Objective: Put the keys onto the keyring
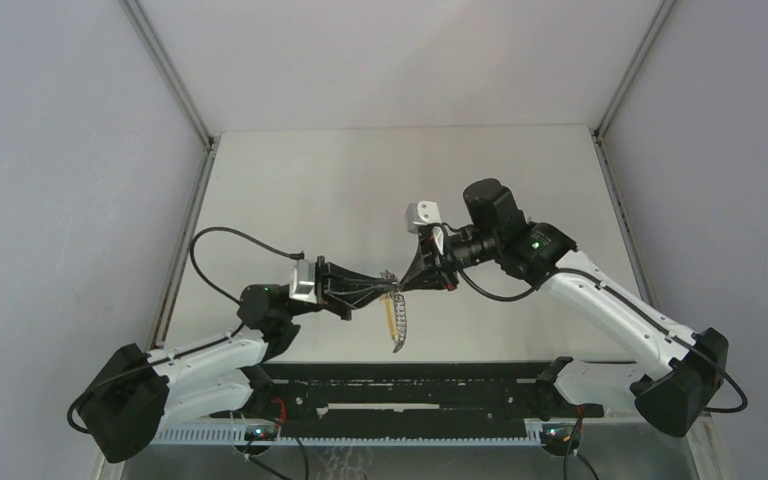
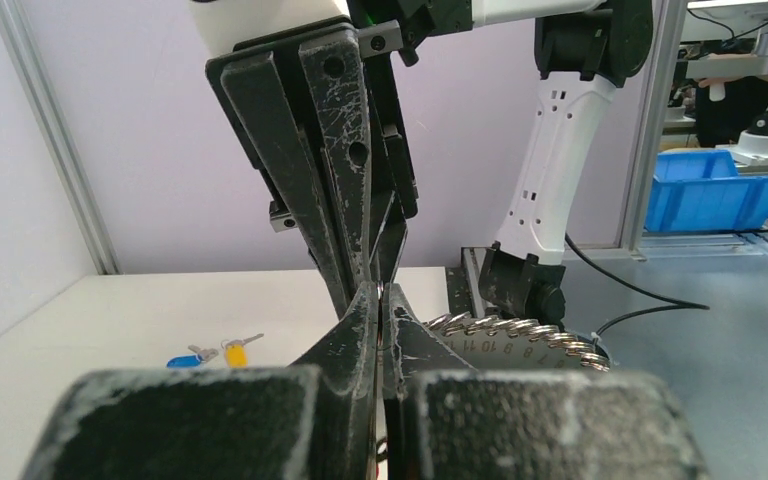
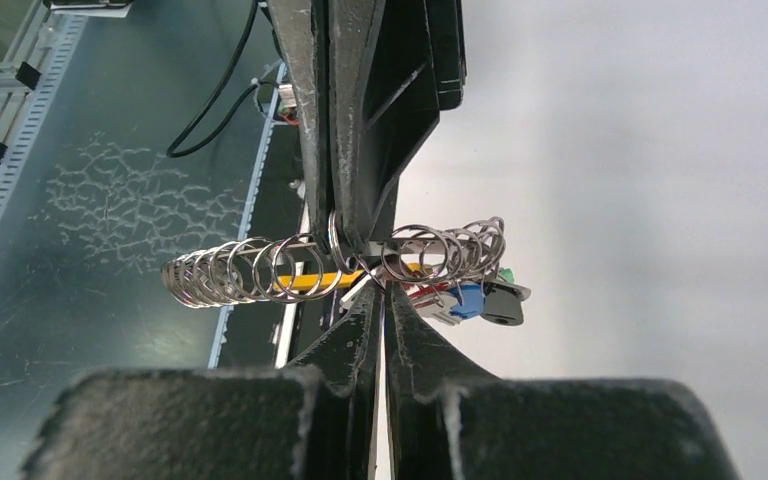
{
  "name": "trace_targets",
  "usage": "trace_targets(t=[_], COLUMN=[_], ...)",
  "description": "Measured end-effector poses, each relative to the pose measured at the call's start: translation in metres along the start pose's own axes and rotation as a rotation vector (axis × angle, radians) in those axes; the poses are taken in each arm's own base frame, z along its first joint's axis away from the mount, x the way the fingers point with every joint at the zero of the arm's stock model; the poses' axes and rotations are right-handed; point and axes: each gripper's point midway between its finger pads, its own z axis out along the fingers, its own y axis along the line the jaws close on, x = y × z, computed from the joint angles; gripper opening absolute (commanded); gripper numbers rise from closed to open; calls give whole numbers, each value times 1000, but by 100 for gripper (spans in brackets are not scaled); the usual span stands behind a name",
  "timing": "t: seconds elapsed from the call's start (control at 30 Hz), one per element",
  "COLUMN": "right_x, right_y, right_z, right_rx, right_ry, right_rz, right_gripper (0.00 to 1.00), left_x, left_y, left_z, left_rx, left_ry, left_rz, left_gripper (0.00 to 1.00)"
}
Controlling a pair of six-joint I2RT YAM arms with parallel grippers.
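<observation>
Grey panel walls close in a pale worktop (image 1: 360,180), bare across the upper half of the overhead frame. Two white-and-black arms reach in from the lower corners and meet just below centre, the left arm (image 1: 210,355) pointing right and the right arm (image 1: 600,300) pointing left.

Tip to tip, the left tool (image 1: 385,287) is fully closed and pinches the keyring (image 1: 398,325). The right tool (image 1: 407,280) is closed as well and seems to nip the same chain of rings right beside it, though which ring I cannot tell.

From that shared grip the keyring's long axis runs down the overhead frame, toward the bases. In the right wrist view it lies left to right, across the fingers, with a black-rimmed key (image 3: 501,303) and small coloured pieces bunched at its right end.

Two loose keys (image 2: 212,352), blue and yellow, lie on the worktop at the lower left of the left wrist view, well apart from both tools. A tool would probably have to let go and reach that way. Which arm is nearer I cannot judge.
</observation>
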Motion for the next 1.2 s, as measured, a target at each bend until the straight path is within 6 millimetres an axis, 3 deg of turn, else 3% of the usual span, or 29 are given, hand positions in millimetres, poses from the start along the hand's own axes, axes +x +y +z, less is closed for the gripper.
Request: trace_targets(t=[0.2,0.43,0.57,0.6,0.63,0.7,0.9,1.0,1.2], right_x=[15,18,16,14,14,14,73,89,85], right_y=[-5,-13,-29,-33,-44,-52,-83,-92,-93], right_z=[-1,-3,-20,-27,-46,-49,-65,-74,-97], right_rx=[44,94,244,296,437,489,762,866,999], right_ry=[57,75,83,79,68,54,96,100,-1], right_rz=[43,45,23,14,4,12,203,268,294], right_gripper=[0,25,36,37,46,51,61,64,70], left_x=[-1,-1,9,15,42,50,107,141,178], left_y=[-1,0,13,17,34,41,67,77,99], left_z=[0,1,0,-1,-9,-13,-46,-73,-104], left_rx=[3,0,-56,-76,-173,-209,-422,-539,-712], left_ry=[-4,-7,16,33,124,154,368,511,724], left_rz=[2,7,15,10,-22,-34,-123,-172,-215], left_gripper=[0,0,0,0,0,0,0,0,0])
